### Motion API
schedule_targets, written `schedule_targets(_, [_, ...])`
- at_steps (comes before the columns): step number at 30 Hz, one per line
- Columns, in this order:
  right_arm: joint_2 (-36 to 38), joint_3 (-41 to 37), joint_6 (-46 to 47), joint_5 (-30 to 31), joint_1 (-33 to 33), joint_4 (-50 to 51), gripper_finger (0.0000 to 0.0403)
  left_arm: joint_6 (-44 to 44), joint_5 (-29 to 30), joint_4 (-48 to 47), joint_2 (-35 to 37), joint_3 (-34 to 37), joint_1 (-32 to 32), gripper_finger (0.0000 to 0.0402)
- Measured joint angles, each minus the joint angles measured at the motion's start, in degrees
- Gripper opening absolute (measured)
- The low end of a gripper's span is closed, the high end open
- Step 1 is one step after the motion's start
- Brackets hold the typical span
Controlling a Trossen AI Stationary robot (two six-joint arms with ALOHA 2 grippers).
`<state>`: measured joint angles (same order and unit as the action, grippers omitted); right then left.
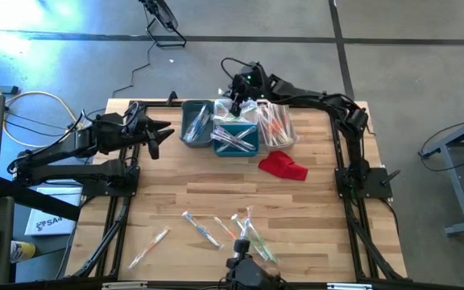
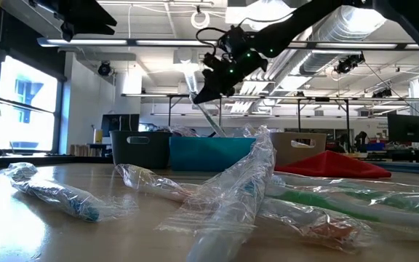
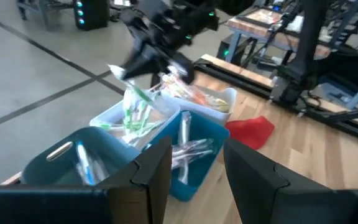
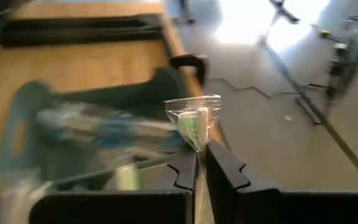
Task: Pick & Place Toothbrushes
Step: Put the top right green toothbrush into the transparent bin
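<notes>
My right gripper [image 1: 236,100] is over the bins at the table's far middle, shut on a green-handled toothbrush in a clear wrapper [image 3: 137,106]. The brush hangs above a white bin [image 3: 114,115] that holds other green brushes. Beside it stand a grey bin [image 1: 194,122], a teal bin [image 1: 237,138] and a white bin with orange brushes [image 1: 277,125]. Several wrapped toothbrushes [image 1: 216,229] lie flat on the near part of the table. My left gripper [image 1: 156,138] waits open at the left, clear of everything. My right gripper pinches the wrapped green toothbrush between its two shut fingers near one end; a short piece of wrapper [image 4: 194,119] sticks out past the fingertips. The fingers slant downward. The brush hangs slanted below them [image 2: 208,116], its lower end hidden behind the teal bin.
A red cloth [image 1: 283,165] lies just in front of the right-hand bin. The middle of the wooden table [image 1: 176,185] lies bare between the bins and the loose brushes. A black frame edges the table, and cables run off its far left corner.
</notes>
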<state>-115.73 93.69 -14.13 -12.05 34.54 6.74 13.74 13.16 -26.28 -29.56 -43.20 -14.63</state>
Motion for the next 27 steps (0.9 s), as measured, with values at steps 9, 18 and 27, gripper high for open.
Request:
schedule_targets(9, [-0.10,0.00,-2.68,-3.01,0.13,3.97,0.0009,0.00,1.08,-1.33,-0.02,0.00,0.00,0.0143])
schedule_targets(18, [-4.43,0.04,-2.69,-4.44,-0.04,5.41,0.0009,0.00,2.06,-1.33,-0.02,0.00,0.00,0.0143])
schedule_targets(27, [-5.81,0.02,-4.23,-3.29,-0.04,4.63,0.0013,0.02,2.04,-1.33,-0.02,0.00,0.00,0.0143])
